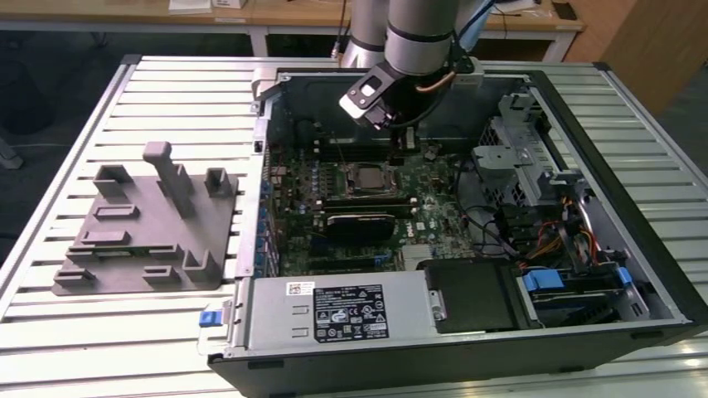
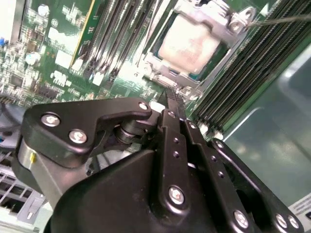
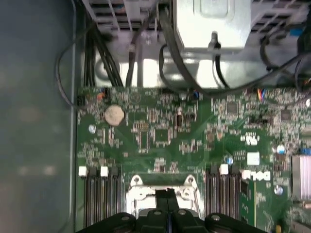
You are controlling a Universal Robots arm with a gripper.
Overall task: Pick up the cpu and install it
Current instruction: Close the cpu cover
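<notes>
Well, the slatted bench (image 1: 66,348) carries an open computer case (image 1: 652,274), with a grey holder (image 1: 133,240) at its 9 o'clock in the exterior view. Above the motherboard (image 1: 432,178) hangs the hand (image 1: 405,139), fingers (image 3: 162,196) pressed together, empty. At its 7 o'clock the cpu (image 1: 366,179), square, dull silver and pale-rimmed, sits in the socket (image 1: 347,192).

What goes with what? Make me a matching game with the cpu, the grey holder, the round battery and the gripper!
Things:
1. cpu
2. grey holder
3. round battery
4. gripper

Places:
A. on the slatted table, outside the computer case
B. hovering above the motherboard
C. inside the socket with the metal frame
D. lying flat on the motherboard

Pairs: 1-C, 2-A, 3-D, 4-B
</notes>
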